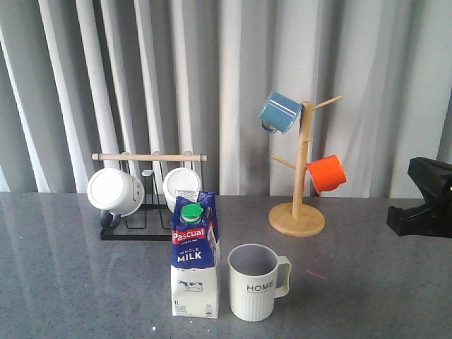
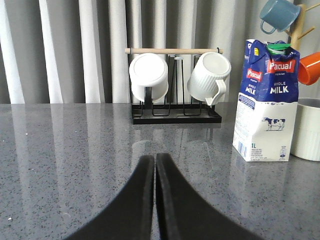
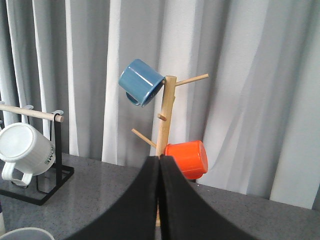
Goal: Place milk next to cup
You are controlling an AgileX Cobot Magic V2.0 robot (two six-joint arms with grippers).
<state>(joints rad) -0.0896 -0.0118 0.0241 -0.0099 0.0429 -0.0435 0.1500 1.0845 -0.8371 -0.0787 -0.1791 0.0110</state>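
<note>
Grey speckled counter (image 1: 367,282) carries everything in the front view, where the milk (image 1: 194,256) stands upright at about 6 o'clock with the cup (image 1: 256,282) just beside it toward 3 o'clock, a narrow gap between them. Only that view shows the cup's black "HOME" lettering and its handle; the left wrist view catches just a cream sliver of the cup behind the carton. The carton reads "Pascual", "MILK" and "1L", with a small cow picture.

Two white mugs hang on the black rack (image 1: 148,212) under a wooden bar, at roughly 10 o'clock from the milk. The right wrist view alone shows lettering on one white mug (image 3: 27,150), too small to read. A wooden mug tree (image 1: 300,176) at about 1 o'clock holds one blue mug (image 1: 280,111) and one orange mug (image 1: 328,173).

The left pincer (image 2: 155,165) is clenched on nothing, fingers pressed together, apart from the carton. The right pincer (image 3: 160,167) is likewise clenched and holds nothing.
</note>
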